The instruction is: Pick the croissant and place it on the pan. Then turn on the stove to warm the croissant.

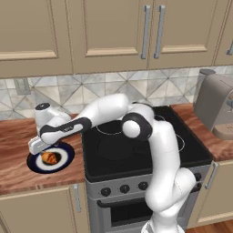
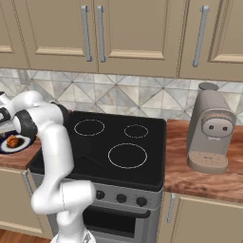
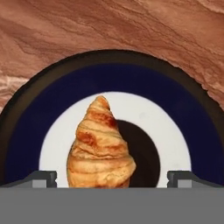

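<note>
The croissant [image 3: 100, 144] is golden with browner ridges and lies on a blue-rimmed white plate [image 3: 43, 109] on the wooden counter left of the stove [image 1: 136, 150]. My gripper [image 3: 112, 179] hangs just above the plate, open, with one fingertip on each side of the croissant and neither touching it. From the left base view, the hand [image 1: 38, 145] covers the plate's [image 1: 67, 160] far edge, with the croissant [image 1: 50, 158] below it. The pan is a faint dark round shape [image 1: 111, 148] on the cooktop's front left, hard to tell from the black glass.
Round black knobs [image 1: 124, 188] line the stove's silver front. A grey coffee machine [image 2: 211, 128] stands on the counter right of the stove. Wall cabinets hang above the tiled backsplash. My arm reaches across the cooktop's left half.
</note>
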